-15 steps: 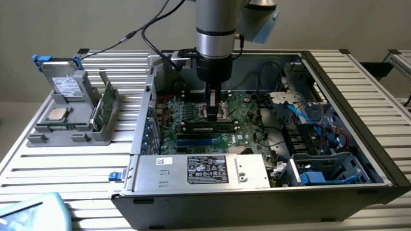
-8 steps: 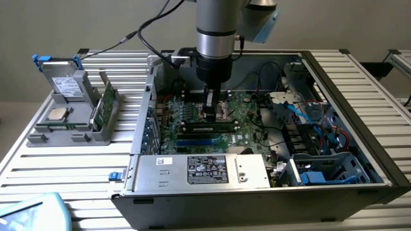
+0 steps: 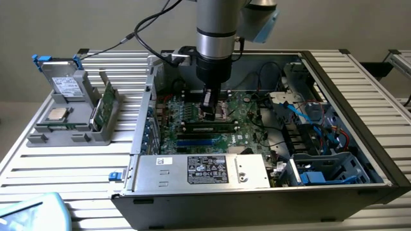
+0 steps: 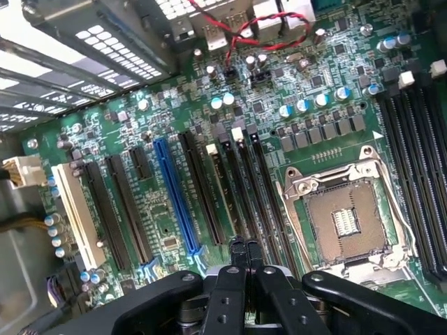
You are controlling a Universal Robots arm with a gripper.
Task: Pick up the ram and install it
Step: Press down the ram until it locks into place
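while the black two-fingered pincer (image 3: 209,114) is held low inside the open grey computer case (image 3: 334,192), its slim fingers (image 4: 246,262) are pressed together with nothing seen between them. the long narrow green ram stick with dark chips (image 3: 209,128) is seen lying seated in a slot on the green motherboard (image 3: 247,118), just below the pincer tips in the exterior view and very near them; contact cannot be told. in the wrist view the closed fingertips are placed over the row of long black memory slots (image 4: 244,181), beside the square silver processor socket (image 4: 346,223), with a blue expansion slot (image 4: 174,199) farther off. red and black twisted wires (image 4: 262,31) are seen at the board's edge. on the ribbed metal table (image 3: 57,163), to the exterior view's left and well apart from the case, a grey plastic parts holder (image 3: 70,122) is stood, carrying a wider green circuit card (image 3: 103,108) and a square silver processor chip (image 3: 57,114). the silver power supply box with a dark label (image 3: 205,171) is set along the case's near wall.
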